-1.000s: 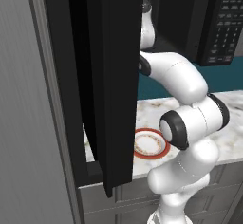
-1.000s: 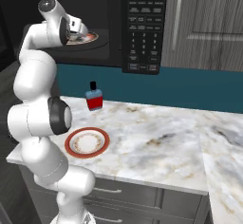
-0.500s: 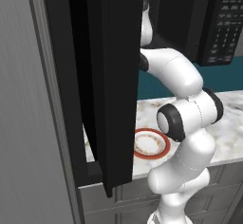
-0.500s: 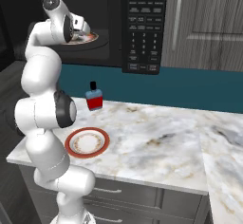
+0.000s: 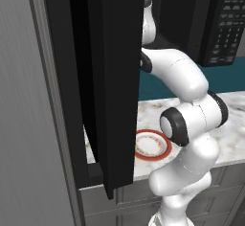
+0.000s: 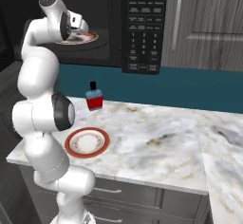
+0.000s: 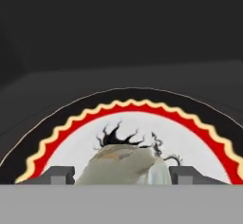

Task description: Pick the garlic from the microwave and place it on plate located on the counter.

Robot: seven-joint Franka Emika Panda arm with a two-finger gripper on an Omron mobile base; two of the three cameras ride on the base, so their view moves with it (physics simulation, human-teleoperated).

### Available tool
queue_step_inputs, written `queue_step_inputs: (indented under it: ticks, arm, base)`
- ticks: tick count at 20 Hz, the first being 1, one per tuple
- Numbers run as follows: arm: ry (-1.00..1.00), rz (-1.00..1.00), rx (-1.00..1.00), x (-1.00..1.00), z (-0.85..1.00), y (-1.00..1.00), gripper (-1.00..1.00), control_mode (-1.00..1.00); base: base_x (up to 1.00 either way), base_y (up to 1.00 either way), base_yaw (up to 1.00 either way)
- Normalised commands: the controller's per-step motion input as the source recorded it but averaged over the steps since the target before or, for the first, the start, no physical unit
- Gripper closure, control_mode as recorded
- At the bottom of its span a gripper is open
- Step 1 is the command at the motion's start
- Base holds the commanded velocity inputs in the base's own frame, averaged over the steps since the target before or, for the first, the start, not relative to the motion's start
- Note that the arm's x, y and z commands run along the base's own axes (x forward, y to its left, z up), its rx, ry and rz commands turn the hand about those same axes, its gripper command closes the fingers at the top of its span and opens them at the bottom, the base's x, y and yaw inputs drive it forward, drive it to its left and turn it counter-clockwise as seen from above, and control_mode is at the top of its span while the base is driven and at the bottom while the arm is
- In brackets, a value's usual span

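While the small pale grey-white lumpy garlic bulb (image 7: 124,165) lies on a black, red and yellow patterned dish (image 7: 57,128) inside the large black microwave (image 6: 142,26), the gripper (image 7: 122,174) stands closed, its fingers against either side of the bulb, gripping it. The lift is the step in hand. Next the jaws must stay closed and lift out past the open door toward the round white red-rimmed plate (image 6: 87,142) on the white marble counter (image 6: 156,144).
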Motion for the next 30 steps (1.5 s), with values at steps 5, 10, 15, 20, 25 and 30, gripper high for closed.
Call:
queue_step_inputs:
  ticks: [5, 10, 15, 20, 25, 30]
  arm:
    - [-0.24, 0.07, 0.0, -1.0, 0.0, -0.17, 1.0, -1.0]
    - [-0.04, 0.15, 0.0, -1.0, 0.0, 0.0, 1.0, -1.0]
    - [0.17, 0.18, 0.0, -1.0, 0.0, 0.0, 1.0, -1.0]
    - [0.27, 0.03, -0.03, -0.96, -0.01, -0.03, 1.0, -1.0]
    - [0.43, -0.01, -0.06, -0.37, -0.33, -0.11, 1.0, -1.0]
    - [0.16, 0.0, -0.03, -0.03, -0.94, -0.35, 1.0, -1.0]
  base:
    - [0.0, 0.0, 0.0]
    - [0.0, 0.0, 0.0]
    - [0.0, 0.0, 0.0]
    - [0.0, 0.0, 0.0]
    - [0.0, 0.0, 0.0]
    - [0.0, 0.0, 0.0]
